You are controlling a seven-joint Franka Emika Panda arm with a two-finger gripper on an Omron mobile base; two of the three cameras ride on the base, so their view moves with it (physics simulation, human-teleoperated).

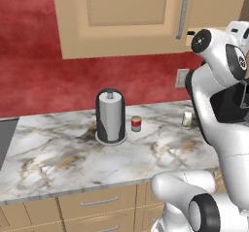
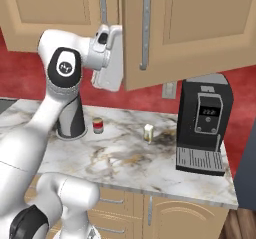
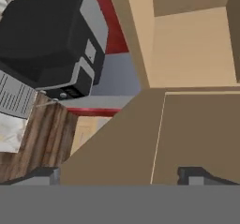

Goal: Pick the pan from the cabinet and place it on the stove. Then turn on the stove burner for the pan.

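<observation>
So the claw (image 3: 120, 174) sits wide open, holding nothing, right up against the cabinet (image 2: 200, 28) door's edge; its bar handle (image 2: 145, 28) is just beside.

Can (image 1: 136, 124) right of paper-towel holder (image 1: 110, 116), on counter (image 1: 58, 163).

Two base cameras behind us, one on the hand, close to the cabinet (image 3: 197, 49).
We look forward and down over the marble counter (image 1: 73, 153) from left and right, sharing the paper towel holder (image 2: 72, 118); the hand view tilts steeply past the coffee machine (image 3: 51, 45).
</observation>
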